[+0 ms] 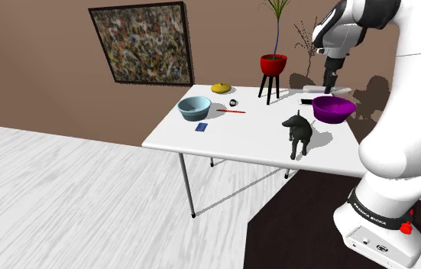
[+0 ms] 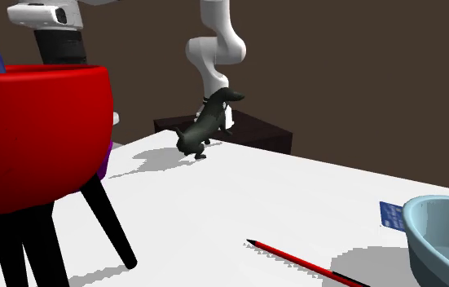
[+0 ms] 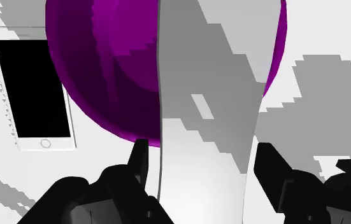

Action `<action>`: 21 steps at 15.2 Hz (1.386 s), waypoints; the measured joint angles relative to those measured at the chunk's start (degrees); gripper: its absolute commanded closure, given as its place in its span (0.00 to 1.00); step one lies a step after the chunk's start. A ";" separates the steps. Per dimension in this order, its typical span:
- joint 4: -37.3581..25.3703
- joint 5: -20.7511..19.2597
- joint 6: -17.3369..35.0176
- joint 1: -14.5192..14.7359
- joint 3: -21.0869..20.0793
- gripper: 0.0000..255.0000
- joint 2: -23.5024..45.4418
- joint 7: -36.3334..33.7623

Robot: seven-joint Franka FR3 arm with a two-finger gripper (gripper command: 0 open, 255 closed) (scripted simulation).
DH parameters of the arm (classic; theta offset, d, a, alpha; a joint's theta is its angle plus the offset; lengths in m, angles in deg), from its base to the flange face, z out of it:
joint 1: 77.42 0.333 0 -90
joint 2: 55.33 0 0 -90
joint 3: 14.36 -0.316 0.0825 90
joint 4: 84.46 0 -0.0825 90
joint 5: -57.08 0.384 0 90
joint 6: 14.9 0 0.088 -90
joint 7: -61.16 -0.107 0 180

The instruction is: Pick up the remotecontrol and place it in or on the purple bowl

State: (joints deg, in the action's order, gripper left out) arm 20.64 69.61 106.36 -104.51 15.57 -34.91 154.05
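The remote control (image 3: pixel 209 121) is a long pale grey slab, and my gripper (image 3: pixel 200 153) is shut on it, one black finger at each long side. Directly beneath it lies the purple bowl (image 3: pixel 97 70), so the remote hangs over the bowl's inside. In the shoulder view the gripper (image 1: pixel 328 84) points down at the table's far right end. There the remote (image 1: pixel 340 90) is level, just above the purple bowl (image 1: pixel 333 109). The second exterior view catches a sliver of the purple bowl (image 2: pixel 108 159) behind a red pot.
A white phone (image 3: pixel 34 89) lies on the table next to the purple bowl. A black dog figure (image 1: pixel 298 131) stands in front of the bowl. A red plant pot on a black stand (image 1: pixel 273 65), a blue bowl (image 1: pixel 194 108), a red pencil (image 1: pixel 231 111) and a blue card (image 1: pixel 201 128) share the white table (image 1: pixel 224 141).
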 measured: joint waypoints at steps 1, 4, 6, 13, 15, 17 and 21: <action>-1.27 0.52 -0.48 -1.24 0.19 1.00 0.98 1.46; -4.14 1.81 -1.52 -4.72 0.74 1.00 3.34 5.53; -4.80 2.46 -1.22 -5.76 0.66 1.00 4.51 6.75; -3.49 4.18 2.43 -6.52 -0.27 1.00 7.21 8.00; -3.32 4.86 3.63 -6.86 -0.68 1.00 8.36 8.42; -3.17 5.41 4.63 -7.12 -1.03 1.00 9.30 8.75; -2.55 5.96 5.97 -7.27 -1.38 1.00 10.03 9.08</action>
State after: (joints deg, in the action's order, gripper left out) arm 18.09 75.57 112.33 -111.78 14.19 -24.87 163.13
